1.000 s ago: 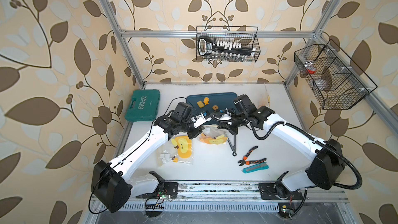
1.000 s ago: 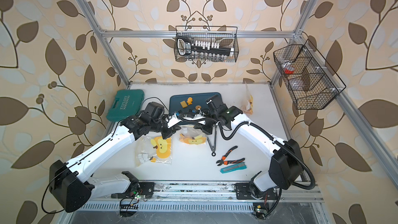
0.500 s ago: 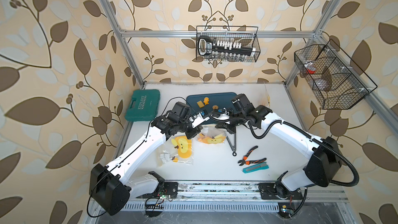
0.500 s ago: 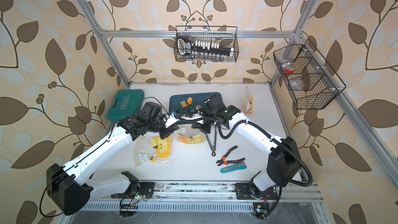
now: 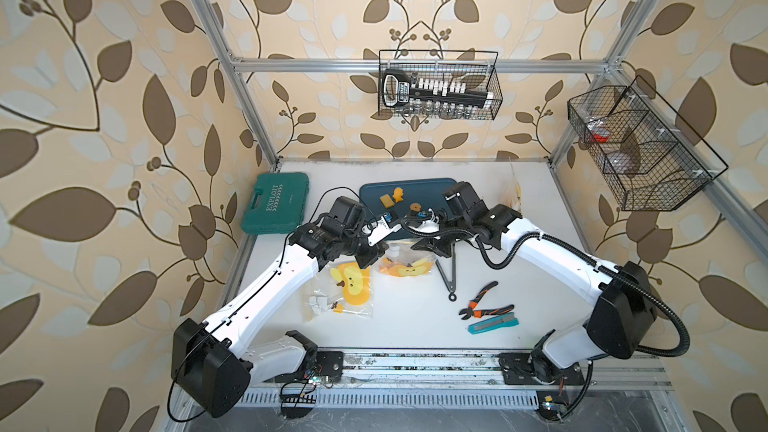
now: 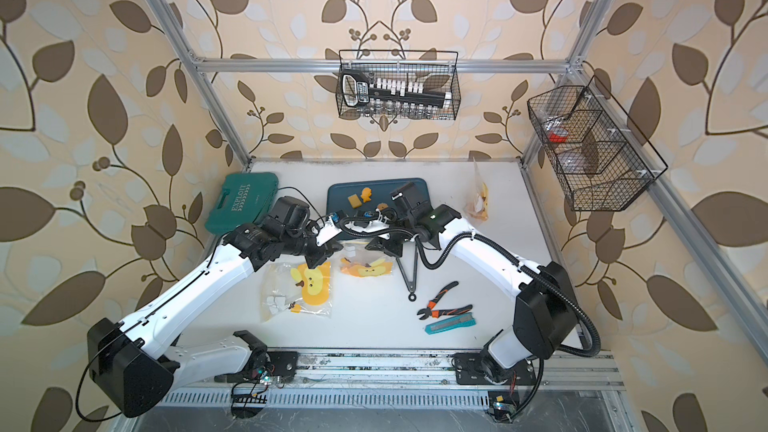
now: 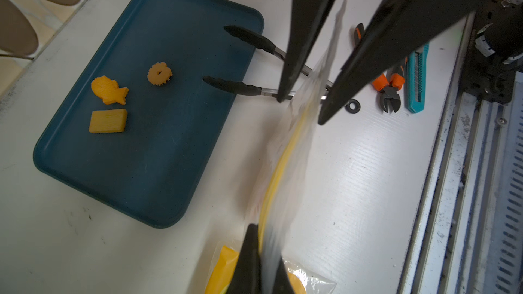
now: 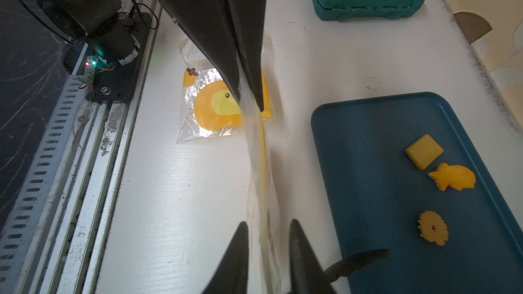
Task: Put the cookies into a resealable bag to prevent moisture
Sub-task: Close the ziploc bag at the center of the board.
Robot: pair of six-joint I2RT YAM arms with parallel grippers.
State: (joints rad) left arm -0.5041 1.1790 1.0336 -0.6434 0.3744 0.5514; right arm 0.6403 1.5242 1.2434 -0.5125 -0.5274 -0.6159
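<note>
Your right gripper (image 8: 268,226) is now closing onto the resealable bag's (image 8: 256,148) right edge, joining the pinching left gripper (image 8: 249,104), so you're readying its mouth for cookies (image 7: 109,90).

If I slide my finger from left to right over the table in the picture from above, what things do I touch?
Green tool case → flat duck bag → black tongs → orange-handled pliers. The tray, the knife and the arms overlap others, so they are left out.
</note>
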